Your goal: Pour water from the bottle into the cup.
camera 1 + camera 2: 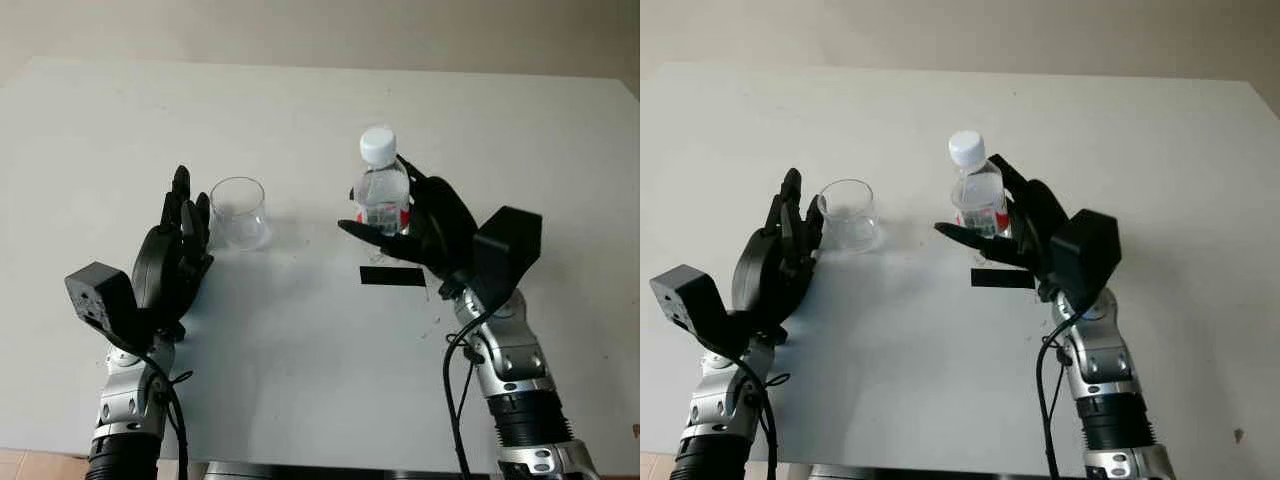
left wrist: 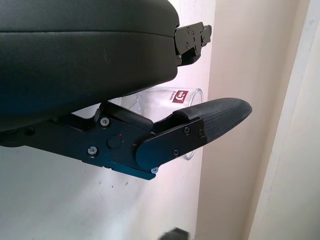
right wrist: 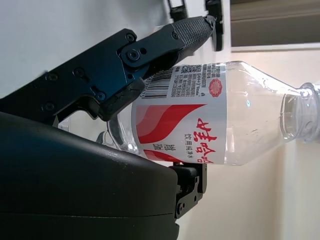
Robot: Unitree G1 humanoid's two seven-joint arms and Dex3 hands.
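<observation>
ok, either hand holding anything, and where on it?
The right hand grips the clear plastic water bottle with white cap around its red-labelled body. The left hand is open beside the clear cup.

Even soft overhead light, faint shadows on table (image 1: 300,360), head views slightly hazy, wrist pics sharp

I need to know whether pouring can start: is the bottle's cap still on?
Yes, capped. The bottle, upright in the right hand, has its white cap on; the cup stands beside the open left hand.
</observation>
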